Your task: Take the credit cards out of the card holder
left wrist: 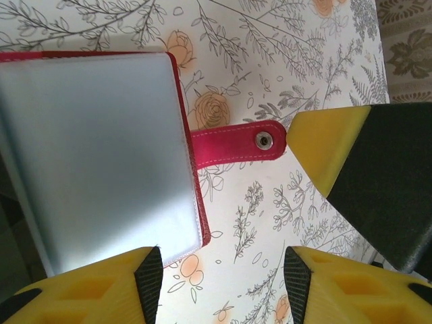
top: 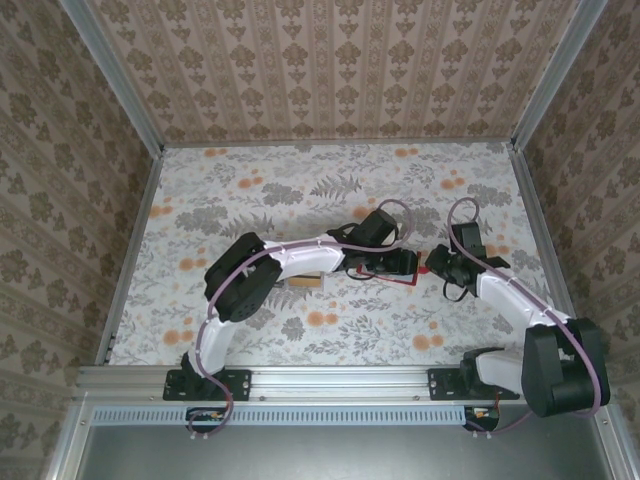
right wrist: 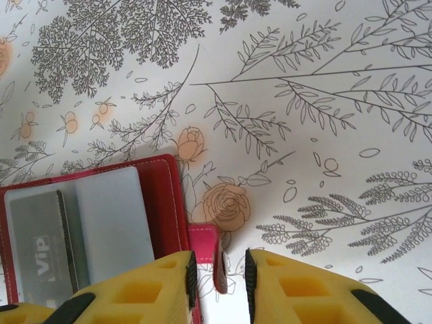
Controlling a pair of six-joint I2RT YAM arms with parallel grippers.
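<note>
The red card holder (left wrist: 191,179) lies open on the flowered table, its clear sleeves (left wrist: 94,155) facing up. A dark grey credit card (right wrist: 39,251) marked VIP sits in a sleeve. The holder's pink snap strap (left wrist: 236,145) sticks out to the side. My left gripper (left wrist: 223,277) hangs open over the holder's corner with nothing between its fingers. My right gripper (right wrist: 221,266) straddles the upturned strap end (right wrist: 217,253); there is a gap between the strap and one pad, so it is open. In the top view both grippers (top: 398,262) (top: 437,268) meet at the holder (top: 405,280).
A small tan flat piece (top: 305,281) lies on the table under the left arm. Patterned walls (top: 330,70) close off the back and sides. The right gripper's yellow fingertip (left wrist: 331,148) sits close beside the strap's snap.
</note>
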